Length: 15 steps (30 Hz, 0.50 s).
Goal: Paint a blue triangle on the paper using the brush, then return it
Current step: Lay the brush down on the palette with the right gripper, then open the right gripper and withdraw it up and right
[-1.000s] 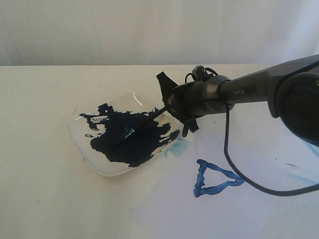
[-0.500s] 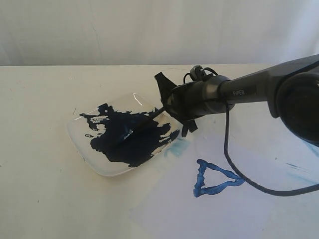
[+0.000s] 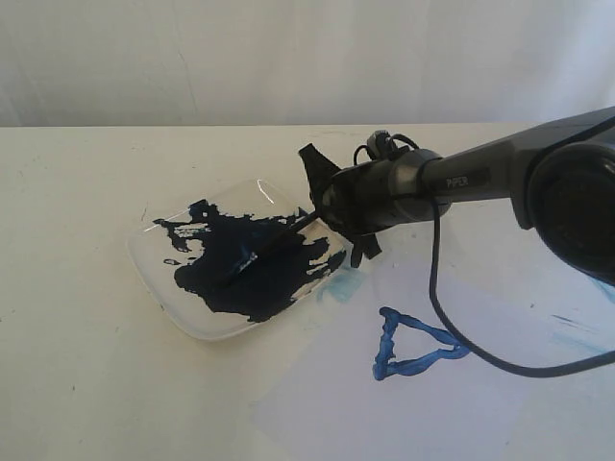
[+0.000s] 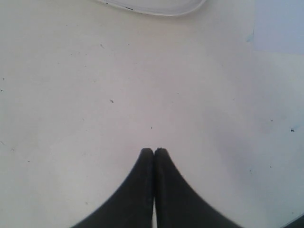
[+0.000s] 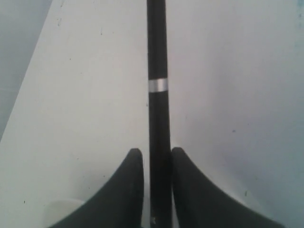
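Your right pincer (image 5: 153, 154) is open loosely around the long thin black-handled paintbrush (image 5: 157, 57), its tip beyond the pincer resting in the clear square plastic dish (image 3: 159, 283); your left pincer (image 4: 153, 152) is closed, empty.

Clear passage over bare table (image 3: 67, 384) left of and in front of paint dish (image 3: 235, 202). Obstructed above dish and paper (image 3: 384, 423) by right arm (image 3: 480, 175), brush (image 3: 283, 233), hanging cable (image 3: 434, 279).

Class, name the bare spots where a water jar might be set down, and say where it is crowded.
Free: the table left of and in front of the paint dish, and the paper in front of the blue triangle. Crowded: at the dish's back right edge, where the right gripper is open around the brush in the paint.
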{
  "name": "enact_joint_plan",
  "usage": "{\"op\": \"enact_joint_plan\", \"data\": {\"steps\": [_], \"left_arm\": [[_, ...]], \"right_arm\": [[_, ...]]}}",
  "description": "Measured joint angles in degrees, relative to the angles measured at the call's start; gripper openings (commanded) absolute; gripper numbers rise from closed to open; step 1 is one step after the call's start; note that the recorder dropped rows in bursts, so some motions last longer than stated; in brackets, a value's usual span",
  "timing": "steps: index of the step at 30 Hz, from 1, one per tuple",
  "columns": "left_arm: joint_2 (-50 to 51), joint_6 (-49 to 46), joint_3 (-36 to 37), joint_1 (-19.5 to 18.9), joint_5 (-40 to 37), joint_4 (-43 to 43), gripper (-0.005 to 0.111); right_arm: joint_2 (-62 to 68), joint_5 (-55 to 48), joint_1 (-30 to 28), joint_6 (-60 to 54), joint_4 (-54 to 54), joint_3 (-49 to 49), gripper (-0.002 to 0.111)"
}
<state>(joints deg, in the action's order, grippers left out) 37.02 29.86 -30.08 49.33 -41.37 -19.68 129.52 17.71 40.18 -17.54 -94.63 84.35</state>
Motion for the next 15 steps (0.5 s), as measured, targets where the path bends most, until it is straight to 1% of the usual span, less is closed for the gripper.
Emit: {"op": "enact_joint_plan", "data": {"steps": [7,15], "left_arm": [[0.0,-0.1,0.0,0.0,0.0,0.0,0.000],[0.0,-0.2,0.0,0.0,0.0,0.2,0.000]], "right_arm": [[0.0,0.0,0.0,0.0,0.2,0.0,0.041],[-3.0,-2.1,0.0,-6.9,0.0,0.0,0.042]]}}
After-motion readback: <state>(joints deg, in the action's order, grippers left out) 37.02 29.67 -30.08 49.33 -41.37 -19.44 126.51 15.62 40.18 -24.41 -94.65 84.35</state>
